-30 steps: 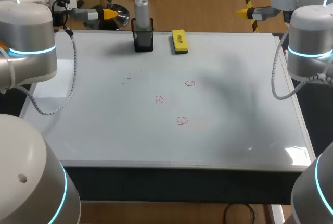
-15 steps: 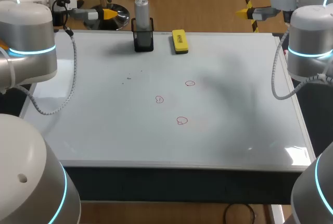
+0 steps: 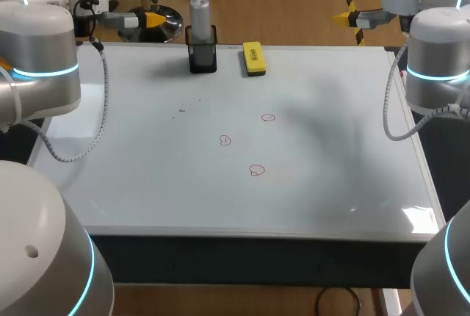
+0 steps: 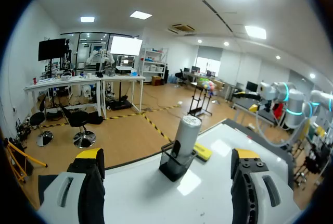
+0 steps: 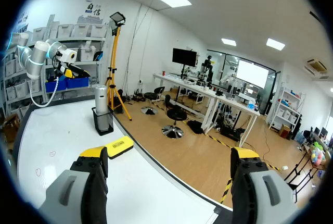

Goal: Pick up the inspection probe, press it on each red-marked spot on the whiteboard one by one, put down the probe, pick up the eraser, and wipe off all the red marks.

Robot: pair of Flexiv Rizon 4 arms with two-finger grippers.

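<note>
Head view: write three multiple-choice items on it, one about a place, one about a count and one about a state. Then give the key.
1. Where is the inspection probe?
A. Upright in the black holder at the far edge of the whiteboard
B. Lying flat at the middle of the board
C. On the floor

2. How many red marks are on the whiteboard?
A. One
B. Three
C. Five

3. What state are the left jaws in?
A. Shut on the eraser
B. Shut on the probe
C. Open and empty

Key:
1. A, because the silver probe stands in the holder.
2. B, because three small red loops lie near the middle of the board.
3. C, because the left wrist view shows them wide apart with nothing between them.
</note>
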